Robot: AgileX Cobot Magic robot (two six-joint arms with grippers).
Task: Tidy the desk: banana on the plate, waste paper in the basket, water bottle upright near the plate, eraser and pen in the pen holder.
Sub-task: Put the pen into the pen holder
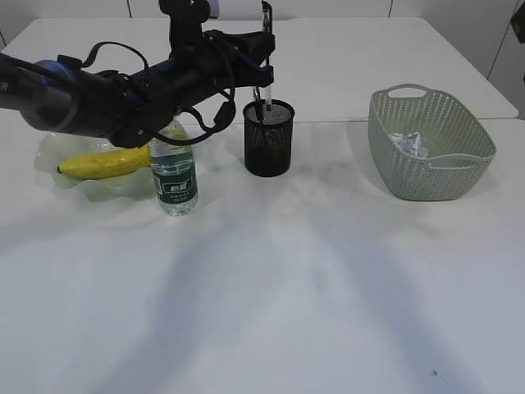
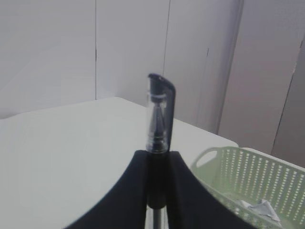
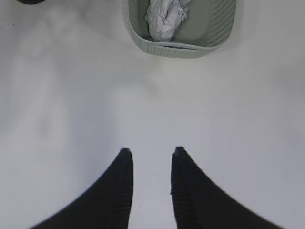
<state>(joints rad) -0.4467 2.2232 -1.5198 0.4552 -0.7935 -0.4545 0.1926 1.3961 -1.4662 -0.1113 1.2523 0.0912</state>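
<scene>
White desk (image 1: 271,279) carries the basket (image 1: 430,148) at three o'clock. Left gripper (image 2: 157,191) pinches the pen (image 2: 158,114) upright above the pen holder (image 1: 268,138), at twelve; stiff, light, probably slick, best gripped mid-barrel. Right gripper (image 3: 150,164) hangs spread, empty.

It looks like a robotics lab or test room dressed up as a desk. A bare white tabletop (image 1: 271,287) fills most of the frame, with a second white table (image 1: 344,57) pushed against it at the top. Plain pale wall panels (image 2: 119,47) stand behind. A black robot arm (image 1: 107,90) reaches in from the upper left, over staged desk props.
</scene>
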